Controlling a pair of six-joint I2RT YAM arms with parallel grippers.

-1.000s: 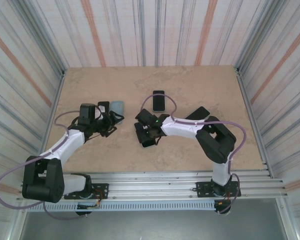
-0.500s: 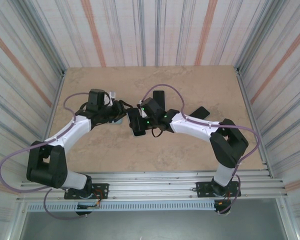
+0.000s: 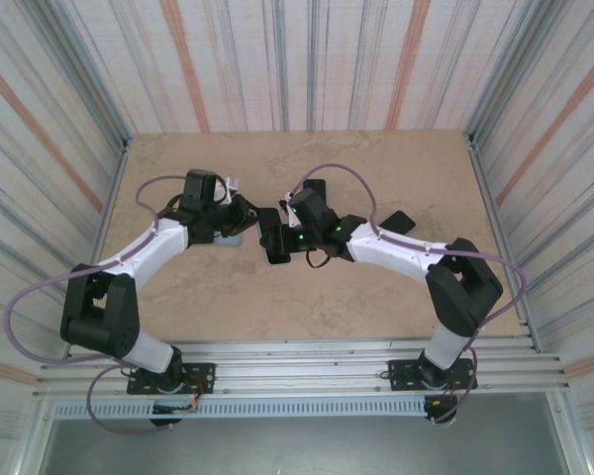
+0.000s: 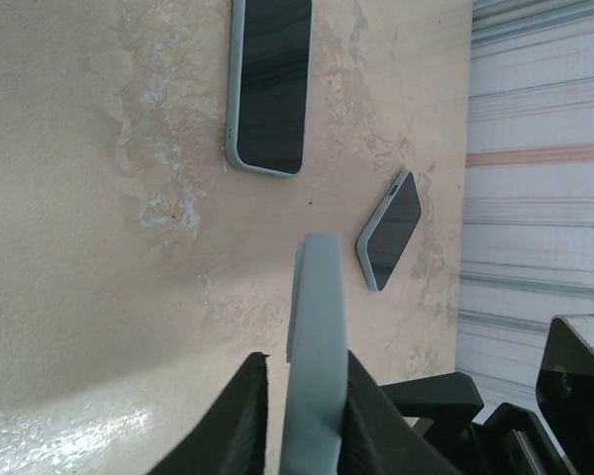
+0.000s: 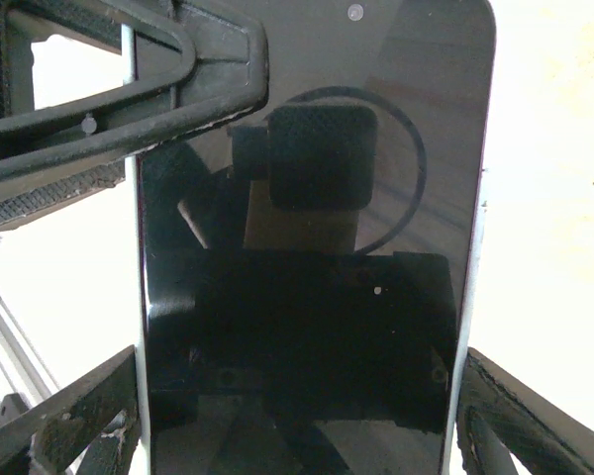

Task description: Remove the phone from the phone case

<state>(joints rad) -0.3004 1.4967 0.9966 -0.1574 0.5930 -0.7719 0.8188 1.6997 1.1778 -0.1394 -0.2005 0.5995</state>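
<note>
Mid-table, my two arms meet nearly nose to nose. The left gripper (image 3: 238, 225) is pinched tight on one pale blue-grey case (image 4: 315, 327). From the left wrist I see the case edge-on and standing upright between the black fingers (image 4: 247, 416), which press on both of its faces. The right gripper (image 3: 275, 240) is clamped across the width of one phone (image 5: 312, 247). Its glossy black screen faces the right wrist camera, with a finger against each long edge.

From above, the phone sits inside the case, over the table (image 3: 376, 297).

Two more phones lie flat on the table beyond the case, both screen up in pale cases. The first spare phone (image 4: 270, 84) lies straight, and the second spare phone (image 4: 389, 231) lies at a slant nearer the striped wall (image 4: 540, 148). The two are well apart from each other.

That makes three phones counted, two arms and two grippers.
</note>
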